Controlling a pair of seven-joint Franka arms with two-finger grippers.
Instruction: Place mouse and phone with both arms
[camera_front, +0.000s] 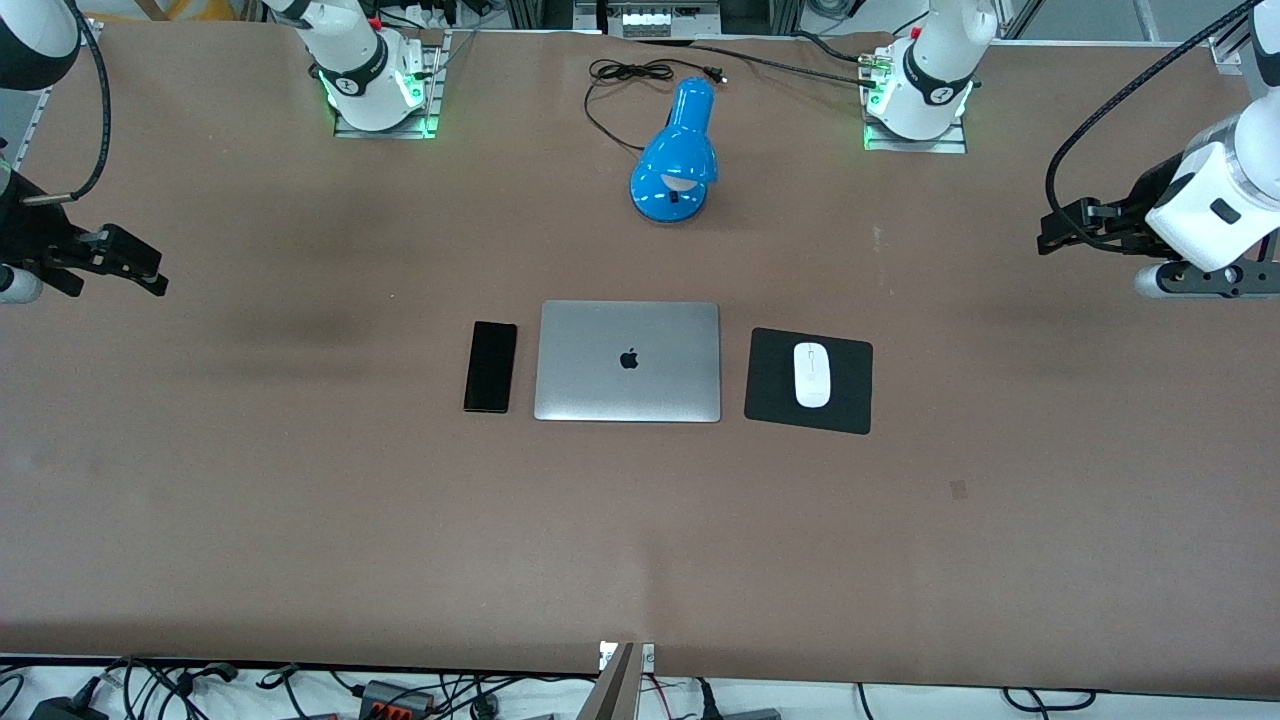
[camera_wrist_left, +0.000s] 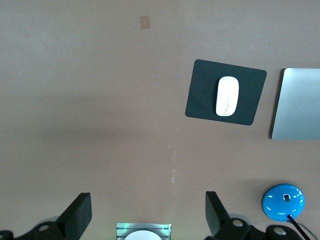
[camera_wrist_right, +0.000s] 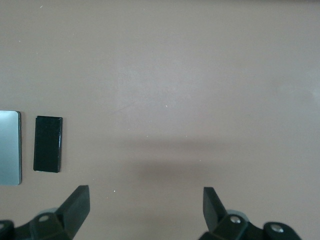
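The small glossy white oval mouse (camera_front: 811, 375) lies on the square black mouse pad (camera_front: 770, 385), beside the closed silver laptop (camera_front: 628, 361); the slim black phone (camera_front: 490, 366) lies flat at the laptop's other edge. Left gripper (camera_front: 1058, 232) and right gripper (camera_front: 140, 270) hang over bare table, fingers spread wide, holding nothing.

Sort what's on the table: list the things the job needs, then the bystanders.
Job: mouse on the pad, phone beside the laptop, left hand and right hand, both open over bare table.
Bystanders: laptop, pad, blue lamp.
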